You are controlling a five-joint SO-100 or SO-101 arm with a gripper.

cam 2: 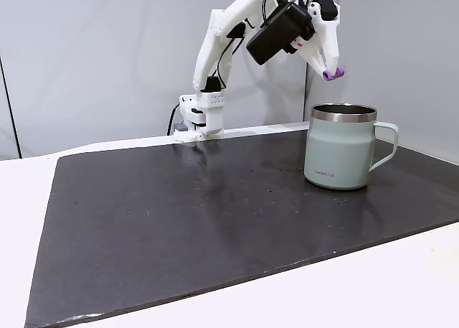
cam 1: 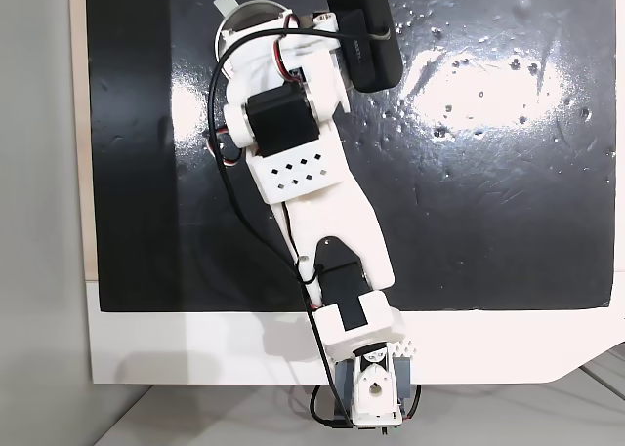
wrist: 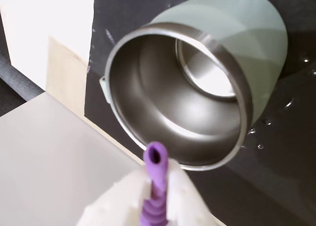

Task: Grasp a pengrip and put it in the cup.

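Note:
The cup [cam 2: 341,147], a pale greyish-green steel mug with its handle to the right, stands upright on the black mat [cam 2: 179,213]. Just above its rim hangs the light-purple pengrip [cam 2: 333,74], with my gripper [cam 2: 328,67] shut on it. In the wrist view the ribbed pengrip [wrist: 156,184] sticks out between my white fingers [wrist: 177,191], pointing at the cup's near rim and shiny inside [wrist: 163,97]. From above, my arm covers most of the cup [cam 1: 237,19]; a bit of its rim and handle peeks out.
The black mat [cam 1: 488,202] lies on a white table [cam 2: 401,285]. My arm's base [cam 2: 203,120] is clamped at the table's far edge in front of a grey wall. A black camera [cam 2: 278,32] rides on my wrist.

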